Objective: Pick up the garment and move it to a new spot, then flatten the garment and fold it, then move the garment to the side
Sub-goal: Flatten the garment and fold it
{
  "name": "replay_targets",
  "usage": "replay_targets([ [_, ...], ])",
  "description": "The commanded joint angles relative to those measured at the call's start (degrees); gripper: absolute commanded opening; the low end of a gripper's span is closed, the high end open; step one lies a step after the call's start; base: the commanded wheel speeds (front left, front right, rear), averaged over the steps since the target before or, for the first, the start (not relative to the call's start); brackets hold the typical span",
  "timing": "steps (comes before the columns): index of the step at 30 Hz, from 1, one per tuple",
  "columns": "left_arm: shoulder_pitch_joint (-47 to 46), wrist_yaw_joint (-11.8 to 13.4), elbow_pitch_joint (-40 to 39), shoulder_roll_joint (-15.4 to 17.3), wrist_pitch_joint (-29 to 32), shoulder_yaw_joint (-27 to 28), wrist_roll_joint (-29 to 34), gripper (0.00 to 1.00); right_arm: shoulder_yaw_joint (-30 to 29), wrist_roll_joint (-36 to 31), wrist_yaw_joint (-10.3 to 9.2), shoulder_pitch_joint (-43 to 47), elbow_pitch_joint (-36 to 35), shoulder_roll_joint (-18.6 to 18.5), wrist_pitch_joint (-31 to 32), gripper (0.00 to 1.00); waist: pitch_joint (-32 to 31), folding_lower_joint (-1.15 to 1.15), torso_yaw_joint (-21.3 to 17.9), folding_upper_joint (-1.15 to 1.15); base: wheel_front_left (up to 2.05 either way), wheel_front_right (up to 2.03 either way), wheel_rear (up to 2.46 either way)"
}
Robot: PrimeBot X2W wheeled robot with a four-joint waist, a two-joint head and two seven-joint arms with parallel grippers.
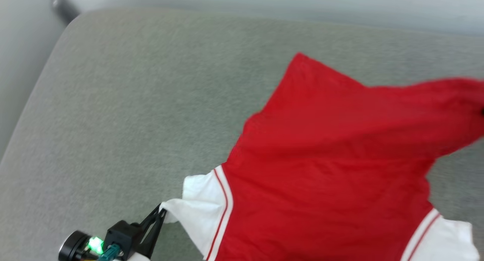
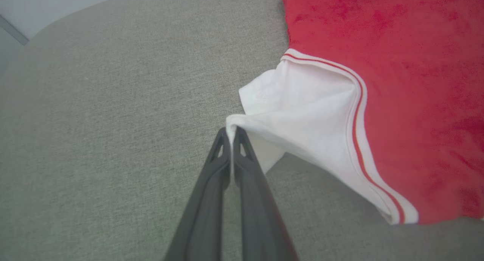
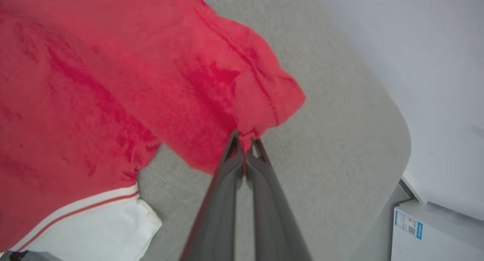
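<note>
- Two grippers, one shirt: the red T-shirt (image 1: 321, 159) is spread over a grey upholstered cushion (image 1: 124, 102). In the head view it runs from the centre out to 3 and 5 o'clock, plain red side up, no print showing.
- The left gripper (image 1: 163, 212) sits at about 7 o'clock in the head view. Its fingers point toward 1 o'clock and the tips meet the edge of a white sleeve (image 1: 200, 208).
- The left wrist view is nice and clear. The jaws are pressed together with a bit of white fabric sandwiched at the tips, and the sleeve is drawn out into a point toward them.
- The right gripper (image 3: 246, 144) is clamped the same way in its own wrist view. At dead centre it pinches a red hemmed corner, which is bunched up and raised off the cushion.
- The other white sleeve, with red stripe trim, lies at 7 o'clock in that view.
- A white box (image 3: 435, 230) with a small blue label is at 4 o'clock, past the cushion's rounded edge.
</note>
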Motion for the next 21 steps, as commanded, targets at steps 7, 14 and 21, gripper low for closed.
replay_targets([
  [7, 4.17, 1.62, -0.58, 1.92, -0.5, 1.1, -1.71, 0.0, 5.48, 3.83, -0.04, 11.59, -5.37, -8.22, -2.11, 0.0, -5.3, 0.01, -7.19, 0.0, 0.0, 0.0, 0.0],
  [14, 5.66, 1.52, -0.71, 2.29, -0.55, 1.15, -2.03, 0.0, 9.47, 8.34, -0.04, 26.28, -5.9, -12.73, -7.98, 0.0, -6.72, 0.01, -9.14, 0.0, 0.0, 0.0, 0.0],
  [21, 6.17, 1.66, -1.03, 2.59, -0.63, 1.04, -1.99, 0.0, 9.85, 12.62, -0.04, 38.16, -2.29, -11.55, -14.49, 0.0, -6.56, 0.01, -9.8, 0.0, 0.0, 0.0, 0.0],
])
